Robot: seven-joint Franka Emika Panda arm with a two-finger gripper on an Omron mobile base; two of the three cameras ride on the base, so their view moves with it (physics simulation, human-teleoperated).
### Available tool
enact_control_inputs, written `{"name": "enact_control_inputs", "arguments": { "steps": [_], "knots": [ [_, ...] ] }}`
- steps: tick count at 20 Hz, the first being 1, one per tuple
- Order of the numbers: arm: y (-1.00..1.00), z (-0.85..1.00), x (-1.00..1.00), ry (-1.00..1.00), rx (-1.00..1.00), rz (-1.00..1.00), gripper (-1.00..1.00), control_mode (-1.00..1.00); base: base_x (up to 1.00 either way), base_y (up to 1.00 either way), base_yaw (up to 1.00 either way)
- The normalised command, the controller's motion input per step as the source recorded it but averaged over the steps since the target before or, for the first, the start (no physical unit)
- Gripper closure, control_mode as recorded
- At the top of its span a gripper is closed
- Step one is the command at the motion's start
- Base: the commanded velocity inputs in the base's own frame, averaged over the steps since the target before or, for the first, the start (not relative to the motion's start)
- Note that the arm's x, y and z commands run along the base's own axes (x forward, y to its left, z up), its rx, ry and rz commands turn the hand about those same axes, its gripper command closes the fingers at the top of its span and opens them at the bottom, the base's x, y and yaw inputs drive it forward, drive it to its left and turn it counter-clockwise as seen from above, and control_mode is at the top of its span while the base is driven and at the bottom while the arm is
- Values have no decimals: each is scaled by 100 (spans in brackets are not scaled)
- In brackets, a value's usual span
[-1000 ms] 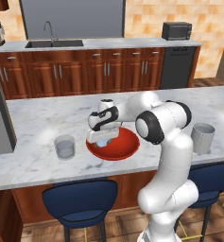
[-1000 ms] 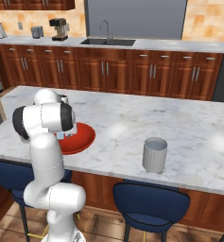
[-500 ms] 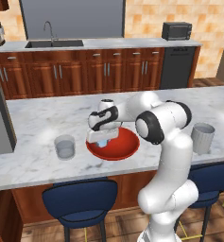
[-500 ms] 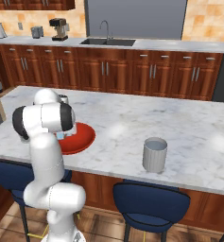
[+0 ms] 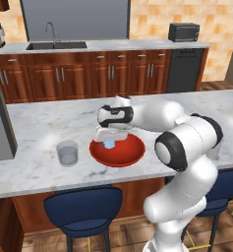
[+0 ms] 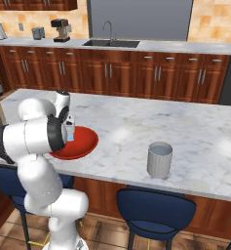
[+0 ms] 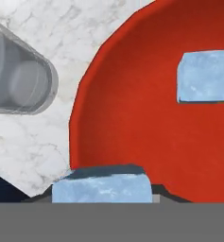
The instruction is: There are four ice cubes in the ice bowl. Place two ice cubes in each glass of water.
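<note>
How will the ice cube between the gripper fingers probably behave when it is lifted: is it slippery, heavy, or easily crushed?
The ice cube looks smooth and glossy, so it may slip. It is tiny beside the red bowl, so probably light. Its sharp, blocky edges suggest it stays stiff in the gripper.

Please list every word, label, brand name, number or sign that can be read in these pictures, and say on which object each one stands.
None can be read. The red bowl, the ice cubes, the clear glass, the ribbed glass, the microwave and the coffee machine show no lettering.
</note>
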Motion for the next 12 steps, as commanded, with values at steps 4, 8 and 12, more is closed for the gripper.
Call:
{"name": "enact_control_inputs", "arguments": {
  "steps": [4, 8, 12],
  "knots": [
    [-4, 100, -85, -26, 1, 0, 100, -100, 0, 0, 0],
    [23, 97, -59, -25, 11, 0, 100, -100, 0, 0, 0],
    [70, 91, -11, -2, 3, -1, 100, -100, 0, 0, 0]
  ]
}}
